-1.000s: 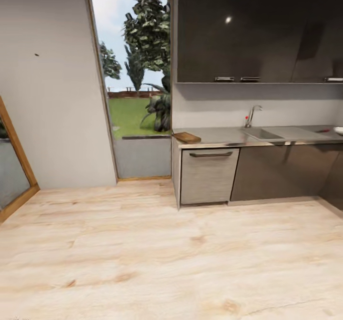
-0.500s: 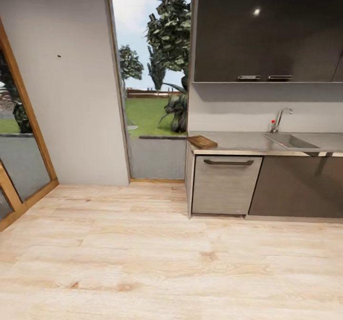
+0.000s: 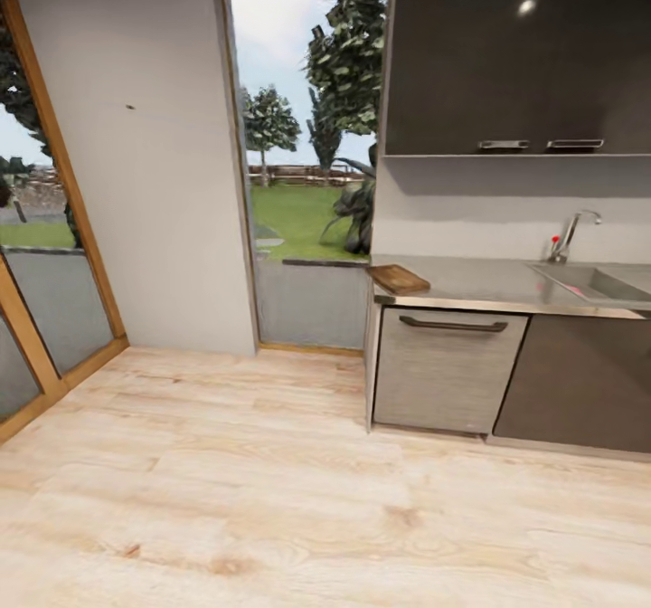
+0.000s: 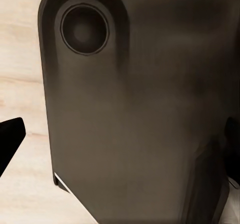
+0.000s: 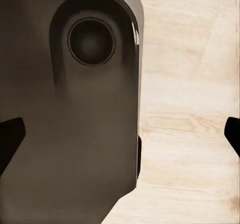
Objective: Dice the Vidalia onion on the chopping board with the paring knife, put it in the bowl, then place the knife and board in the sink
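1. Right claw (image 5: 120, 134) hung over the floor, fingertips wide apart, holding nothing. Left claw: couldn't tell.
2. Camera had swung left since a second ago, so bowl and knife dropped out of frame.
3. Chopping board (image 3: 399, 278) sat on the bench's (image 3: 488, 284) window end, sink (image 3: 592, 282) further right. Still driving, nothing started.

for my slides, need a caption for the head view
Chopping board on the countertop left of the sink.

Daylight pours through the tall window (image 3: 307, 137), leaving the kitchen evenly bright, with a soft render blur overall. A small glare spot sits on the glossy upper cabinet (image 3: 527, 6), and a shadow band lies beneath it. Verticals lean outward toward the frame edges. In both wrist views, the dark robot body (image 4: 140, 104) looks smeared and unfocused.
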